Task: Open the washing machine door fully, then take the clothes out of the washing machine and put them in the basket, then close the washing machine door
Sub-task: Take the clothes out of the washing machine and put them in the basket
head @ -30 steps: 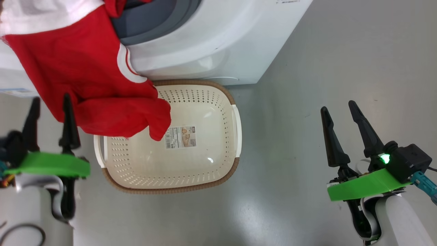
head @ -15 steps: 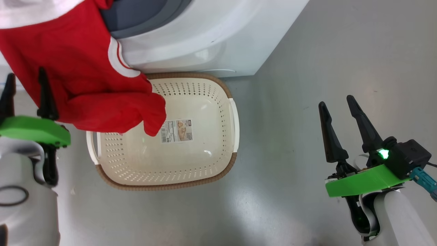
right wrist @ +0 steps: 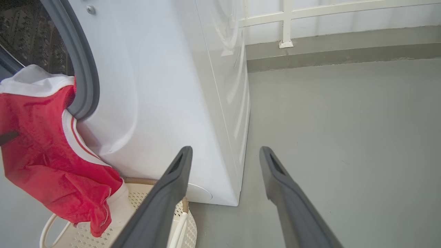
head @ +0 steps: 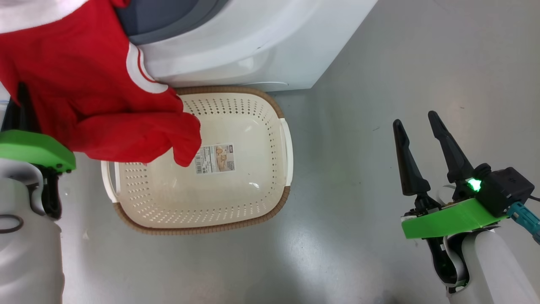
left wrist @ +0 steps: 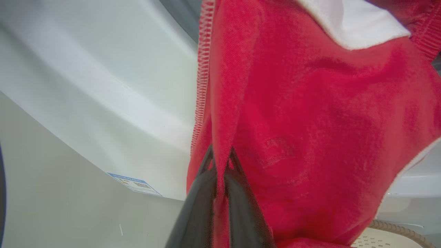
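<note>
Left wrist view shows your left gripper [left wrist: 220, 155] pinching a fold of the clothes [left wrist: 310, 120], which hang from the washing machine [head: 236, 46] over the basket [head: 202, 230], so pull outward steadily, keeping your right gripper [head: 414, 119] spread and clear.

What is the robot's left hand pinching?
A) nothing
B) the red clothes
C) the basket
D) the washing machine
B: in the left wrist view the left gripper is shut on a fold of the red clothes.
</note>
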Controlling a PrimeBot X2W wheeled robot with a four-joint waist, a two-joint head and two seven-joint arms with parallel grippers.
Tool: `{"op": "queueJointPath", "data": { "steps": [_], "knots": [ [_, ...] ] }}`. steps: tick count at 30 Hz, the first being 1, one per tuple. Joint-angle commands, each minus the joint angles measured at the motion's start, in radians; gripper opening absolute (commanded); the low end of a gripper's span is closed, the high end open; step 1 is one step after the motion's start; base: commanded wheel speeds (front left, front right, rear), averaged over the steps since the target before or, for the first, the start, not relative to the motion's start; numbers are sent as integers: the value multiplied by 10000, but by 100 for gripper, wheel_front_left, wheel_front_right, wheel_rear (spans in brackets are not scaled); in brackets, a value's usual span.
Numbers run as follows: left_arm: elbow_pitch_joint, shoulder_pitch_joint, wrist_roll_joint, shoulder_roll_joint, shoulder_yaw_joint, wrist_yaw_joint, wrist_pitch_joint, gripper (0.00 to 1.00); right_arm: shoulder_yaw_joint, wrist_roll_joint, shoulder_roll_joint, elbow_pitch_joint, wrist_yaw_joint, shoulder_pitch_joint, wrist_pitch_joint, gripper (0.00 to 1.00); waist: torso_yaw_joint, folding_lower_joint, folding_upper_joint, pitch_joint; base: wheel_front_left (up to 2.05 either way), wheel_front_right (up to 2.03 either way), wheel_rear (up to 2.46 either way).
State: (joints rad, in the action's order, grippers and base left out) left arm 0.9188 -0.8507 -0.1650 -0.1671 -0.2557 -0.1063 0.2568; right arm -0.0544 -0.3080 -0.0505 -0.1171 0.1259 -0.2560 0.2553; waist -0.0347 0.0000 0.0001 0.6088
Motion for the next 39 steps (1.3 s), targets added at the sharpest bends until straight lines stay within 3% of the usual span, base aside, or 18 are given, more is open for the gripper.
{"op": "queueJointPath", "data": {
  "steps": [1,16,25,39],
  "knots": [
    [-124,4,165,-536,-231,-47,49,0,-228,-92,3,248,48,33,65,100,9,0,-1,5,0,0,0],
    [-1800,1373,176,399,395,-234,49,0,-196,-77,3,189,48,11,65,100,234,0,-1,-101,0,0,0],
    [-2925,2647,-301,735,2076,-241,49,0,-209,-46,3,166,48,81,65,100,283,0,-1,-180,0,0,0],
    [-2076,3122,-827,857,4189,-243,49,0,-334,-86,3,188,48,37,65,100,130,0,-1,0,0,0,0]
  ]
}}
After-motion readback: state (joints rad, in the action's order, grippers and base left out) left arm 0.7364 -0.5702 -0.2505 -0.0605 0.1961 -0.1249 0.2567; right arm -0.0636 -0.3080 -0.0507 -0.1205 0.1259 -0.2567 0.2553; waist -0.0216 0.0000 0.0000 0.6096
